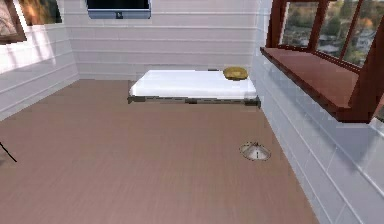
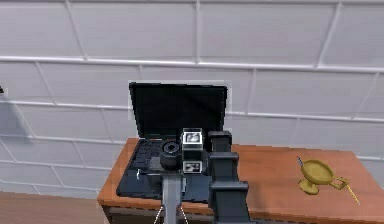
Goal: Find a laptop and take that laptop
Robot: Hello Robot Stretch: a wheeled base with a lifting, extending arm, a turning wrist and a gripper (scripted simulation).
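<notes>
Arm side view | laptop (image 2: 178, 118) stands lid-up on wooden desk (image 2: 275, 172) | gripper (image 2: 171, 157) at laptop's keyboard, apparently lined up for the take | hold: cannot tell

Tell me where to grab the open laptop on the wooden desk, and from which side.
The laptop lies open on the desk, its screen upright at the back toward the wall. So probably grip the flat base's near edge, coming from the desk's near side; the far side is blocked and the lid might swing.
</notes>
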